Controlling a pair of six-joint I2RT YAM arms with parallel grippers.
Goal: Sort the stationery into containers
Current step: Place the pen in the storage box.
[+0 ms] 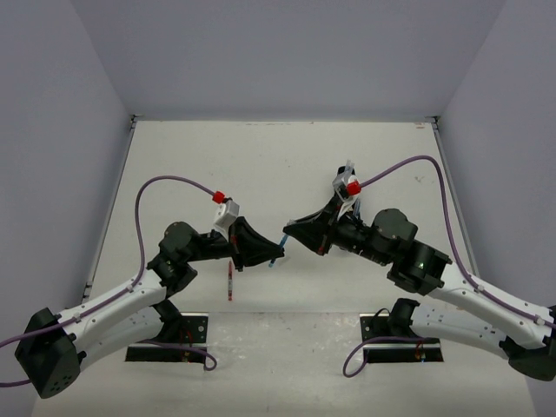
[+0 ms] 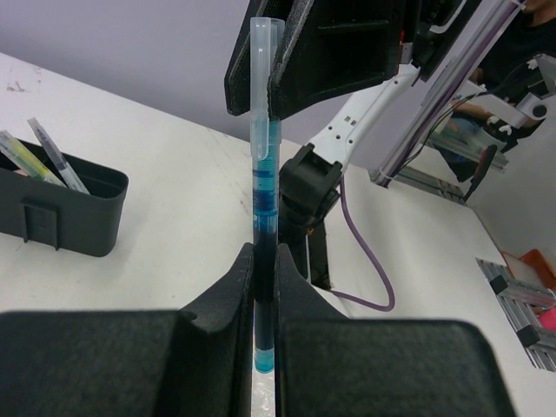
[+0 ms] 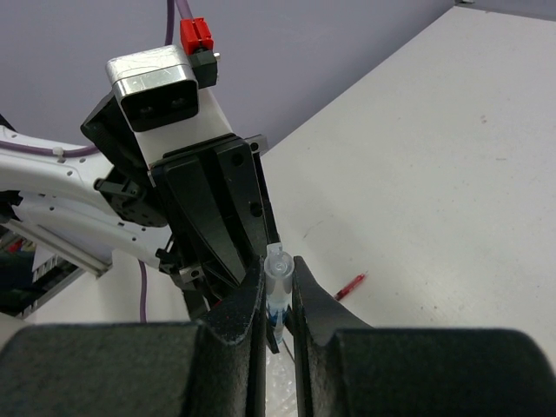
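Note:
A blue pen [image 2: 264, 187] with a clear cap [image 3: 279, 271] hangs in the air between my two grippers, above the table's near middle [image 1: 276, 258]. My left gripper [image 2: 265, 261] is shut on its dark lower barrel. From the opposite side my right gripper [image 3: 278, 282] has its jaws pressed against the clear cap end. In the overhead view the two grippers, left [image 1: 261, 252] and right [image 1: 292, 234], meet tip to tip. The black container [image 2: 82, 208] stands on the table to the left in the left wrist view, with a yellow-green marker [image 2: 17, 156] and a grey pen [image 2: 56, 156] in it.
A red pen [image 1: 230, 283] lies on the table under the left gripper, also seen as the red pen [image 3: 350, 285] in the right wrist view. Purple cables [image 1: 174, 181] arc above both arms. Light walls close in the table on three sides.

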